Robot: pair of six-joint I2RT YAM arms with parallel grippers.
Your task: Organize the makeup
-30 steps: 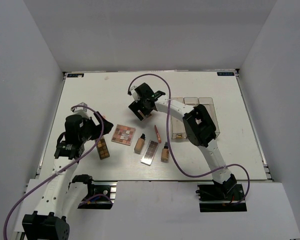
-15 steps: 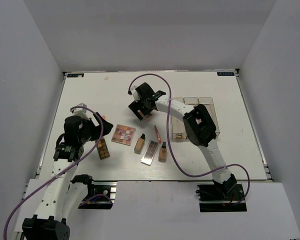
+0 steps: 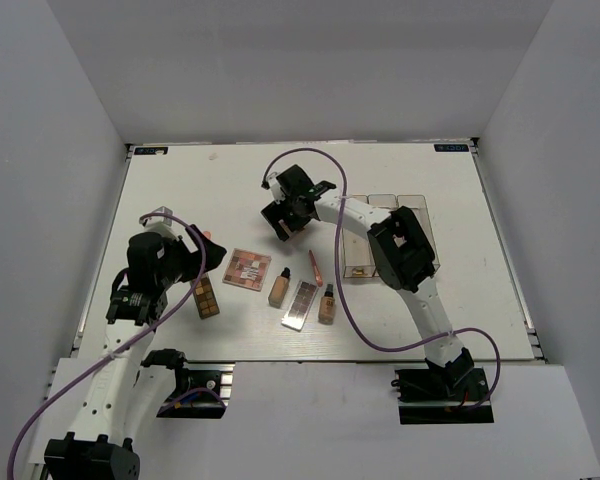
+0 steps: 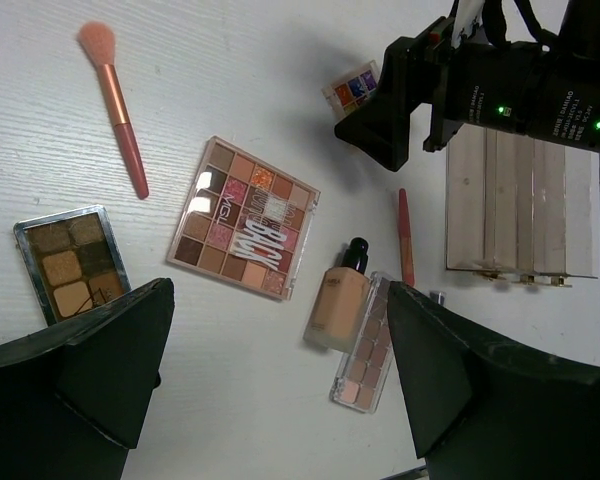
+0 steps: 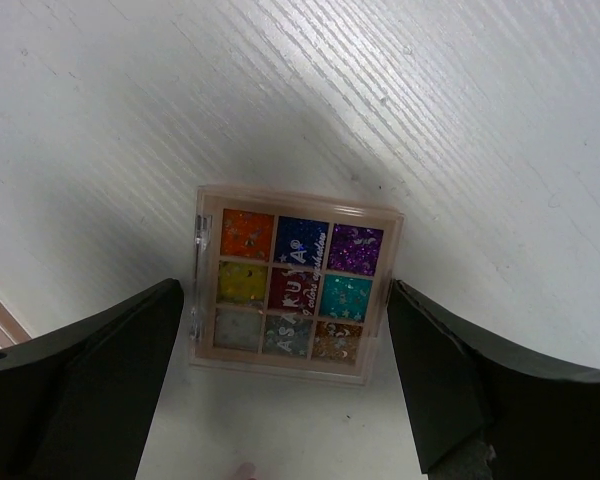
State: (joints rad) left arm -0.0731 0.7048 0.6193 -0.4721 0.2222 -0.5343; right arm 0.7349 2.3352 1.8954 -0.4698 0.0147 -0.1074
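"right wrist had drifted a little toward the clear box (image 4: 520,215) over the last second; left arm barely shifted," the first observer noted.

"right gripper (image 3: 283,222) state?" the second asked.

"fingers spread wide, one either side of the multicolour palette (image 5: 293,285). the palette lay flat on the table (image 3: 180,190), pans up. it touched neither finger as far as the wrist view showed. no grasp yet."

"left gripper (image 4: 280,310)?"

"also spread, holding nothing, hanging above the near-left cluster. below it: brown palette (image 4: 70,265) by the left finger, big pink palette (image 4: 243,217) in the middle. one beige bottle (image 4: 340,300) lay just beside the long palette (image 4: 365,345), perhaps touching it. the thin pink stick (image 4: 405,238) was near the box. the other beige bottle (image 3: 327,303) sat just right of the long palette, and the pink brush (image 4: 115,100) well apart at the far left."

"meaning for the task?"

"judged early. no piece was visibly in the box; all lay loose on the table. the drift read as alignment over the multicolour palette, likely the first pick. closing would probably need the fingers lower, since that palette was thin and flat. a slip off its edges seemed the risk."
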